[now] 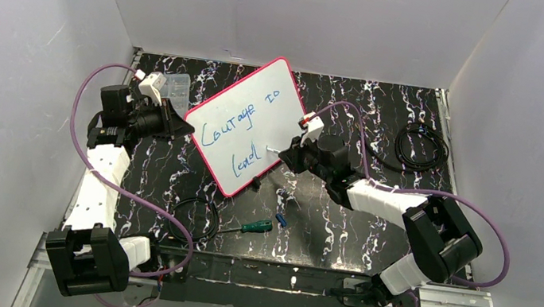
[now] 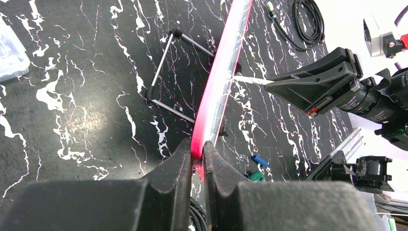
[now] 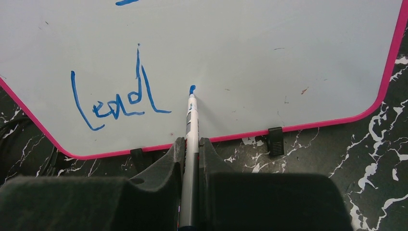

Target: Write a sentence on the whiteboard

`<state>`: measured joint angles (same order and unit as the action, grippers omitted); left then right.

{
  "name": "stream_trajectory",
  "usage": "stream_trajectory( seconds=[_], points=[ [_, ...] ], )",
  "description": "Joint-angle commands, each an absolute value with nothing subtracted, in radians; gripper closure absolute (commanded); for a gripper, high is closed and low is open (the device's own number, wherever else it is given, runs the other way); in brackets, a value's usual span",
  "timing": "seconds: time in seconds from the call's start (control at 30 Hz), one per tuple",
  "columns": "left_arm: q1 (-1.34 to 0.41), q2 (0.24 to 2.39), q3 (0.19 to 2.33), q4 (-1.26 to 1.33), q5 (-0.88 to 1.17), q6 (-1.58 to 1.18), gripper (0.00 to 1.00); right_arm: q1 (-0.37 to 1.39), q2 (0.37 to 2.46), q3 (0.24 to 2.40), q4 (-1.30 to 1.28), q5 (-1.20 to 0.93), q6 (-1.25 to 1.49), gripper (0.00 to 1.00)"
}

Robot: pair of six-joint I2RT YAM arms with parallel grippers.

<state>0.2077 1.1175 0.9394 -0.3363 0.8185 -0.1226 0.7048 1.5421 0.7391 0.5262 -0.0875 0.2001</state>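
- The whiteboard (image 1: 259,134) stands tilted on its lower edge in the middle of the black marbled table, turned at an angle so that its face meets the right arm.
- The left gripper (image 2: 197,144) is at the whiteboard's left edge. Its jaws are narrow and pinch the pink-red frame, which steadies the board.
- The right gripper (image 3: 191,142) is in front of the whiteboard's face, near its lower edge. It is closed tight around a marker (image 3: 191,120), whose blue tip touches the board.
- Of the sentence (image 1: 239,121), the upper line reads "Courage to" and looks finished. The lower line so far holds one word, "lead".
- Just beside the "d" of that word, toward the whiteboard's bare half, there is a small blue dot under the marker tip. I judge it to be the start of a further word.
- So the task looks well past half done. What is left seems to be the rest of the lower line, then lifting the marker off. How many words are to come cannot be told.
- There is plenty of bare board beyond the dot for more letters.
- A clip foot (image 3: 274,140) sits on the whiteboard's lower frame. A wire stand (image 2: 166,72) lies behind the board.
- A green-handled screwdriver (image 1: 254,226) lies in front of the whiteboard, nearer the arm bases.
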Motion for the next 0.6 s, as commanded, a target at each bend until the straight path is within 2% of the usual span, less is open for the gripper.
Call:
stream_trajectory(
  seconds=[0.0,0.57],
  points=[
    [0.204,1.108,0.929,-0.347,0.804,-0.098,1.00,0.708,1.532,0.750,0.532,-0.020,0.194,0.99],
    [0.203,1.109,0.930,-0.347,0.805,-0.100,1.00,0.709,1.503,0.790,0.529,0.025,0.170,0.99]
  ],
)
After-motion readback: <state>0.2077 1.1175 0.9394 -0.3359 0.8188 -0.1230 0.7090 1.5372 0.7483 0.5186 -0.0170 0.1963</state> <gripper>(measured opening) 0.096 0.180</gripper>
